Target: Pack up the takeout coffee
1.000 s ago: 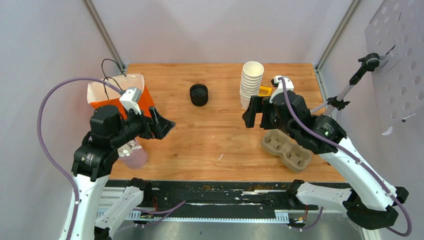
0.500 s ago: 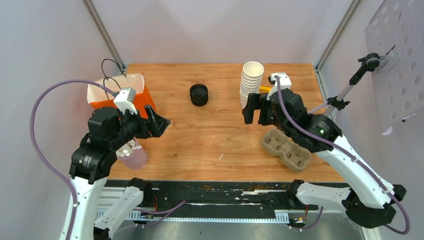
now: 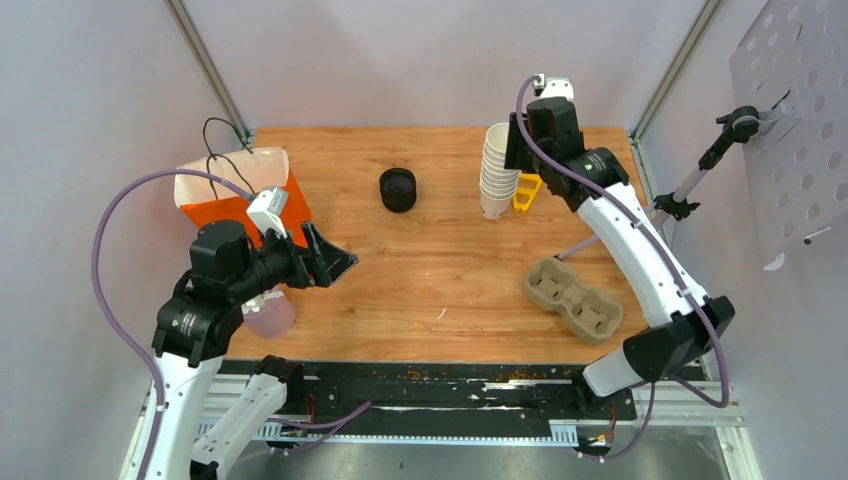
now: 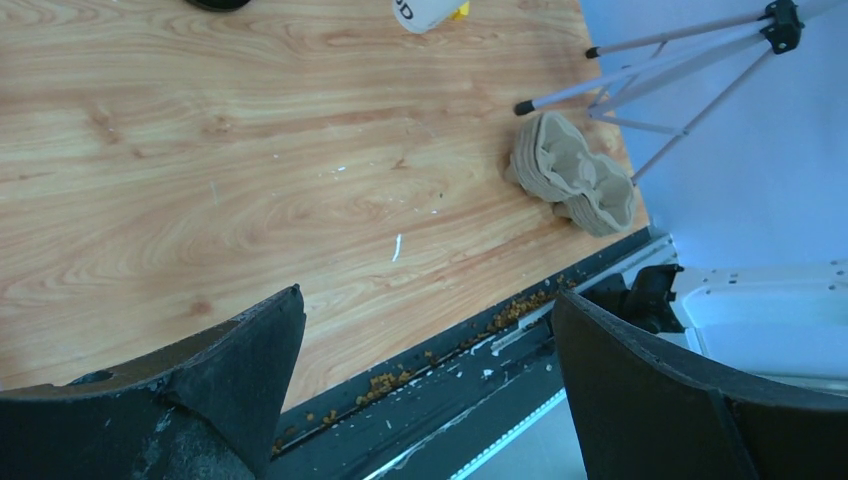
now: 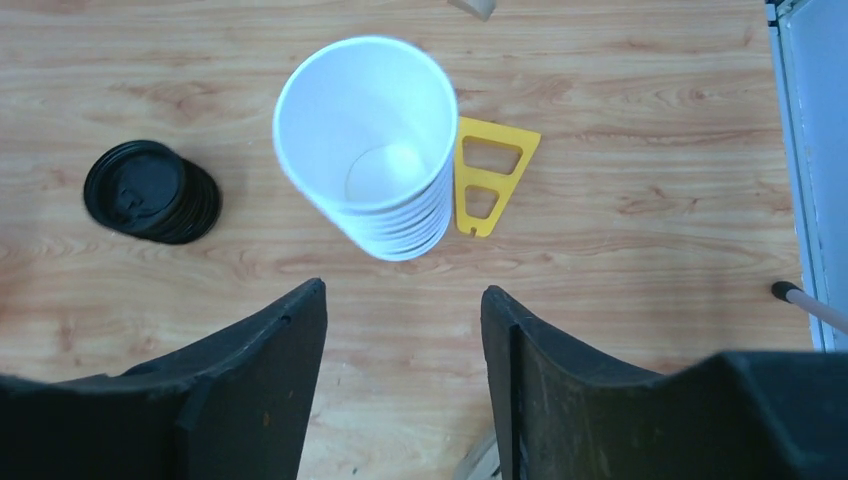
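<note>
The right arm has swung off the pulp cup carrier (image 3: pixel 573 298) to the far side of the table (image 3: pixel 440 260), and its jaws have narrowed; the left arm has shifted only a little.

At the far left the orange paper bag (image 3: pixel 220 208) stands open-mouthed, with the pale pink cup (image 3: pixel 268 318) nearer the front edge, partly under the left arm. The left gripper (image 3: pixel 336 261) hangs just right of the bag, jaws spread wide and empty. Mid-table, towards the back, lies a stack of black lids (image 3: pixel 398 189). Further right stands the tall stack of nested white cups (image 3: pixel 500 175), a flat yellow triangular piece (image 3: pixel 527 192) touching its base. The right gripper (image 5: pixel 403 295) is above that stack, jaws partly open around nothing. The carrier lies front right. Where the lidded coffee cups are I cannot tell.
</note>
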